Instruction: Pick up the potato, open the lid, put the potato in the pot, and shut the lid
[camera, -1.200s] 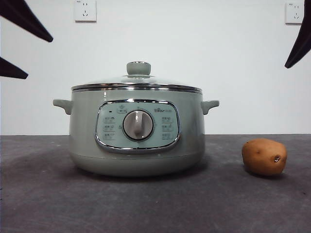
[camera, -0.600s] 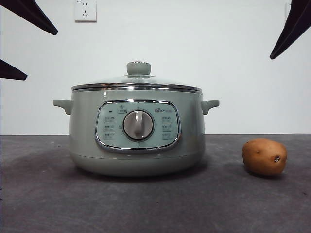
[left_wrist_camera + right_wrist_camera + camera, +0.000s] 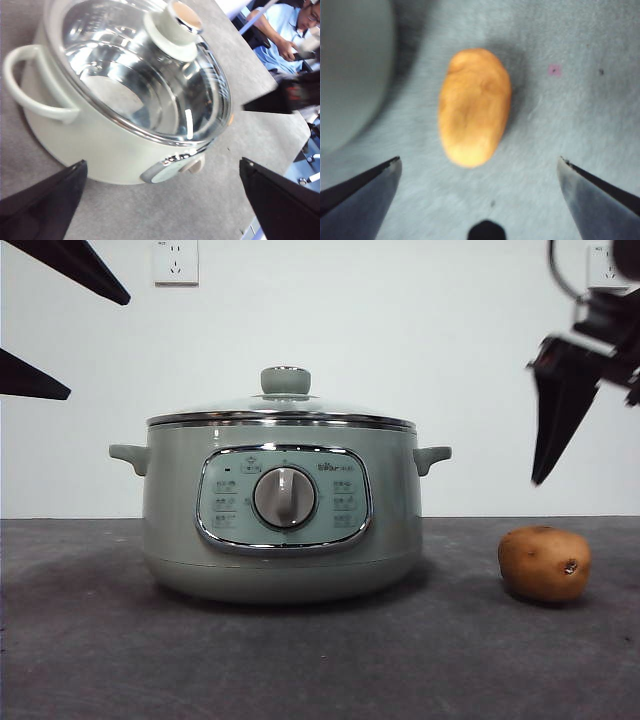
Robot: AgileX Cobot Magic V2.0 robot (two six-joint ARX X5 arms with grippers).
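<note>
The right pincer [image 3: 479, 170] hangs in the air at the right side with its jaws wide apart, pointing down. The left pincer [image 3: 162, 175] is high at the left, jaws also spread, holding nothing.

A lab bench – bare white wall [image 3: 420, 330], sockets [image 3: 175, 262], seated operator [image 3: 285, 35] nearby.

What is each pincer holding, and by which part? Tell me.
Nothing. The right pincer hangs open above the potato; the left pincer is open near the pot.
</note>
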